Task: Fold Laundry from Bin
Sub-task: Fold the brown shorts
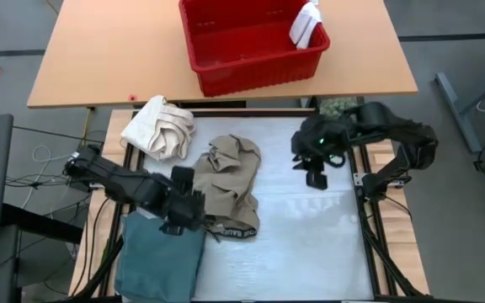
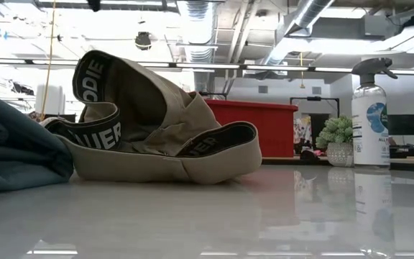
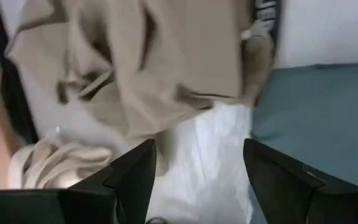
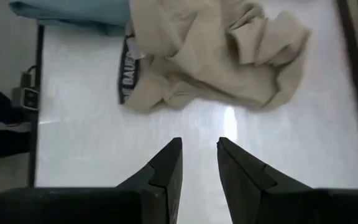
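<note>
Crumpled tan khaki trousers (image 1: 232,187) sit mid-table. Left gripper (image 1: 183,217) at their 8 o'clock, jaws released, empty; right gripper (image 1: 317,178) at 3, jaws slightly parted, empty. Red slotted plastic bin (image 1: 251,46) at 12. Next up, probably: grab and flatten the trousers.

— What lay on the table (image 2: 279,216) from down at its level?

— Tan khaki trousers (image 2: 160,133), crumpled in a heap, the dark lettered waistband (image 2: 95,108) looping up and curling round the front.

— Anything beside them?

— A teal-green garment (image 2: 13,147), touching them. No gripper showed here, so nothing could be placed against one.

— And behind?

— The red bin (image 2: 261,126), a small potted plant (image 2: 338,140) and a spray bottle (image 2: 371,115) just beside it.
</note>
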